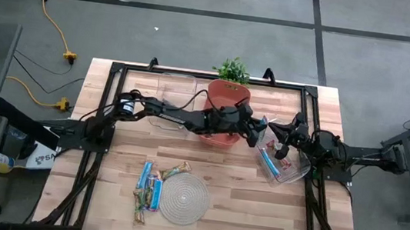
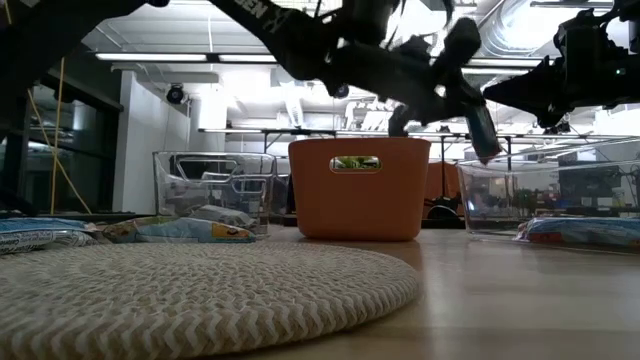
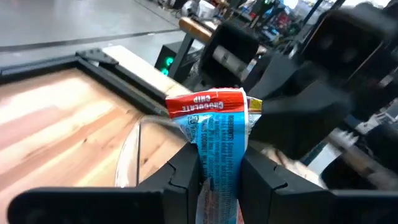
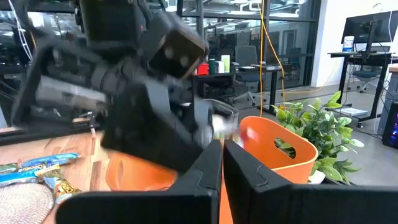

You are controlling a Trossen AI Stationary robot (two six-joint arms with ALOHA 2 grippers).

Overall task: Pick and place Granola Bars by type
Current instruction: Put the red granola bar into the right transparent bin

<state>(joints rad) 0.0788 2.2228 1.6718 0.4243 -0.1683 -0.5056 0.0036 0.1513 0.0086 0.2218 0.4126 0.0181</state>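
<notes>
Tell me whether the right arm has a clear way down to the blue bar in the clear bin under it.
Probably not yet. The right gripper hangs shut by the clear bin, where the blue bar lies, but the left gripper hovers close over the same bin, holding another blue-wrapped bar and crowding the way.

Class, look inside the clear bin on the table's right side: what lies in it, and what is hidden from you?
The clear bin holds a light blue bar and a reddish one. The right gripper and the left gripper, holding another blue bar, cover its far part.
</notes>
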